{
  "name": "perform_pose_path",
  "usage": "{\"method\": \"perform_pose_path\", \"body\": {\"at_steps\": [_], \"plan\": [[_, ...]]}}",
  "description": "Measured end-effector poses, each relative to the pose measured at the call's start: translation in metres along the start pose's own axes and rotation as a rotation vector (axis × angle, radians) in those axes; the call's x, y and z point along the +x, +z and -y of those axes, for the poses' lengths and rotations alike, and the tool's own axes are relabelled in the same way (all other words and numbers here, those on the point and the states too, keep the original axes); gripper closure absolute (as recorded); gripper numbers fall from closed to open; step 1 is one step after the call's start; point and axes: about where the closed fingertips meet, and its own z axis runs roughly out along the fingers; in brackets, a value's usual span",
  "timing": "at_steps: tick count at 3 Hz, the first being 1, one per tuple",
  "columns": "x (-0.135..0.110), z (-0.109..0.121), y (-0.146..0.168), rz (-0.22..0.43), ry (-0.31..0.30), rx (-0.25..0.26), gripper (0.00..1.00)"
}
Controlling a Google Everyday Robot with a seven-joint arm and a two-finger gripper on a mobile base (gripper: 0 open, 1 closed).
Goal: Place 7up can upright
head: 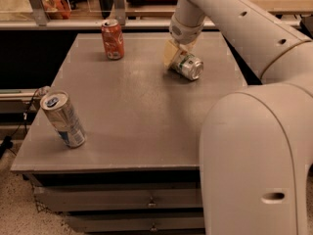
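7up can (188,66) lay on its side, far right of the tabletop (137,116), silver end toward me. End effector (176,56) sat against its far end; whether it gripped, I could not tell. Advice: clamp mid-body, rotate slowly, release only with the base flat.

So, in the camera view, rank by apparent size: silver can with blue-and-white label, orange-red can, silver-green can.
1. Largest: silver blue-and-white can, nearest the camera.
2. Orange-red can and silver-green 7up can look alike; the latter lies tipped, partly hidden by the gripper at the far right.
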Motion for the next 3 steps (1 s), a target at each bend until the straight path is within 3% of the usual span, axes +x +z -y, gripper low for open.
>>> {"method": "perform_pose_path", "body": {"at_steps": [1,2,3], "plan": [[-0.004,-0.004,-0.008,0.002,-0.004,-0.009,0.67],[-0.010,-0.009,-0.026,0.067,-0.028,-0.044,0.90],[-0.018,-0.013,-0.064,0.246,-0.099,-0.101,1.00]]}}
